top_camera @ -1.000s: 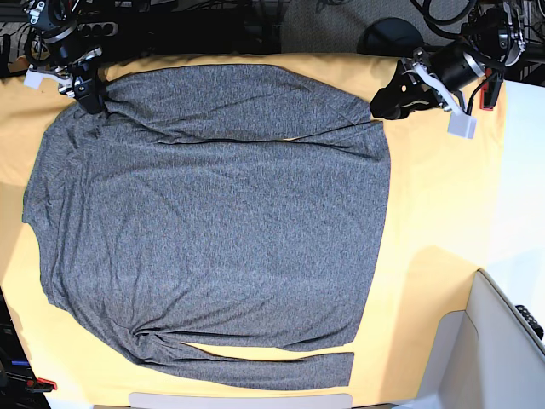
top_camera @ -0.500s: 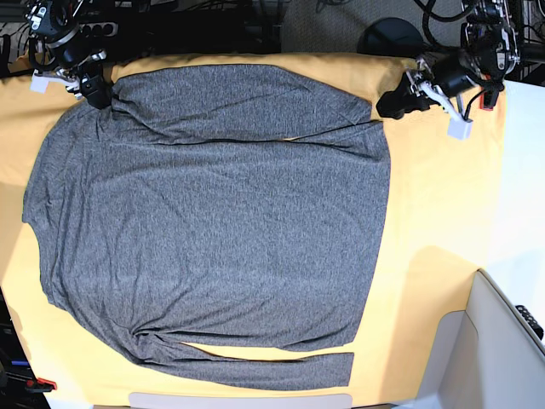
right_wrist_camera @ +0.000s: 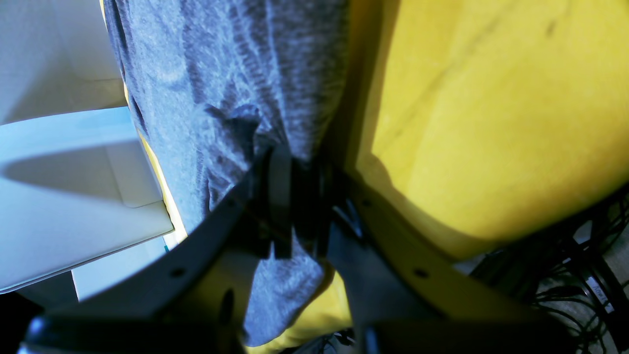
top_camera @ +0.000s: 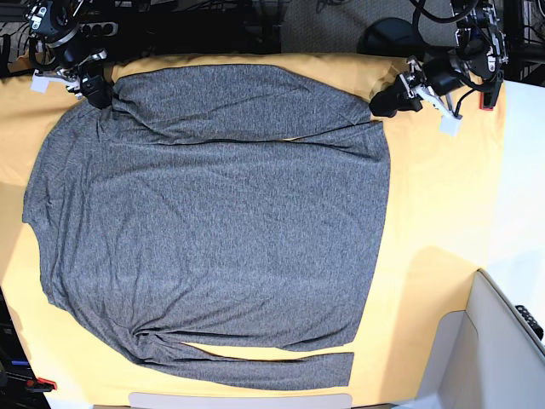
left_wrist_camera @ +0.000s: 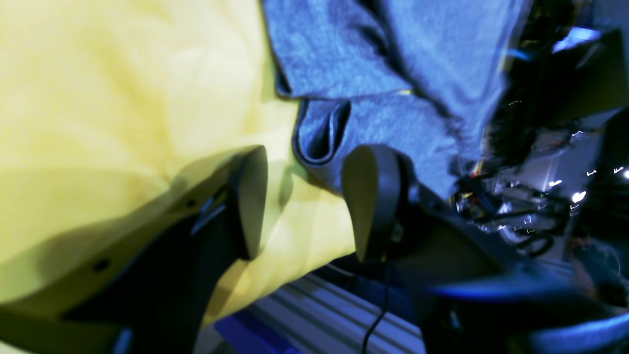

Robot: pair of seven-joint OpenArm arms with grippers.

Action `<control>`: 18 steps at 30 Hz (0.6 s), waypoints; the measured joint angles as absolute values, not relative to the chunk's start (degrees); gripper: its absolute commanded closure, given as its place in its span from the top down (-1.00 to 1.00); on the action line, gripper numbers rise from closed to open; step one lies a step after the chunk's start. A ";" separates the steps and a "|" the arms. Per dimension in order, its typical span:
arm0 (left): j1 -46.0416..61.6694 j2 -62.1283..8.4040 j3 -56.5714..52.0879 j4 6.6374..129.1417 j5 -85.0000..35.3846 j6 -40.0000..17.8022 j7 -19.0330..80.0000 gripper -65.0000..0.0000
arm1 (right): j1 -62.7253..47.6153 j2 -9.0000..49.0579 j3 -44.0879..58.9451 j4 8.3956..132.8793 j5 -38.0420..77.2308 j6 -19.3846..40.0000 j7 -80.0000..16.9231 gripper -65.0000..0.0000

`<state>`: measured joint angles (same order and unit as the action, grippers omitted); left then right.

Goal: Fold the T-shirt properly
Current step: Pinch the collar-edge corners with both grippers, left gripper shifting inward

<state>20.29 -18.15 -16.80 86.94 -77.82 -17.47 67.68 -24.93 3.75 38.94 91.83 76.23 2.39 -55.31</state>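
Observation:
The heather-grey T-shirt (top_camera: 213, 221) lies spread flat on the yellow cloth (top_camera: 434, 213), one long sleeve folded across its far edge and the other along the near edge. At the far left corner, my right gripper (top_camera: 95, 89) is shut on the shirt; in the right wrist view its jaws (right_wrist_camera: 295, 167) pinch a bunched fold of grey fabric (right_wrist_camera: 221, 73). My left gripper (top_camera: 383, 104) sits at the far right by the folded sleeve's end. In the left wrist view it (left_wrist_camera: 308, 164) stands open, and the sleeve cuff (left_wrist_camera: 319, 142) lies just beyond its fingertips, ungripped.
A white table or box (top_camera: 502, 341) stands at the near right beyond the cloth's edge. Dark equipment and cables (top_camera: 255, 21) run along the far side. A metal rail (left_wrist_camera: 314, 314) shows under the cloth edge below the left gripper.
The left gripper opened wider and moved left toward the sleeve end. The right gripper closed on the shirt's far left corner and shifted slightly to the right.

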 measured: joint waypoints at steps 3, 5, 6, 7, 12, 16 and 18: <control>19.09 -18.11 -16.78 86.26 -77.60 -17.39 67.61 -0.14 | -24.93 3.77 38.94 91.83 76.23 2.39 -55.55 -0.82; 19.03 -18.15 -16.29 86.13 -77.60 -17.39 67.40 -0.14 | -24.93 3.75 38.94 91.83 76.23 2.39 -55.48 -0.82; 19.07 -18.44 -15.09 86.13 -77.60 -17.41 66.74 -0.14 | -24.93 3.75 38.94 91.83 76.23 2.39 -55.46 -0.82; 19.07 -18.79 -13.85 86.15 -77.62 -17.43 66.35 -0.14 | -24.93 3.75 38.94 91.83 76.23 2.39 -55.46 -0.82; 18.83 -18.76 -10.46 86.26 -77.65 -17.43 65.28 -0.14 | -24.93 3.75 38.94 91.83 76.23 2.39 -55.46 -0.82; 18.70 -18.06 -9.87 86.39 -77.47 -17.43 65.01 -0.14 | -24.93 3.75 38.94 91.83 76.23 2.39 -55.46 -0.82; 18.72 -18.04 -9.85 86.41 -77.43 -17.43 64.93 -0.14 | -24.93 3.75 38.94 91.83 76.23 2.39 -55.48 -0.82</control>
<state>18.72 -18.04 -9.85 86.41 -77.43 -17.43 64.93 -24.93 3.75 38.94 91.83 76.23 2.39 -55.48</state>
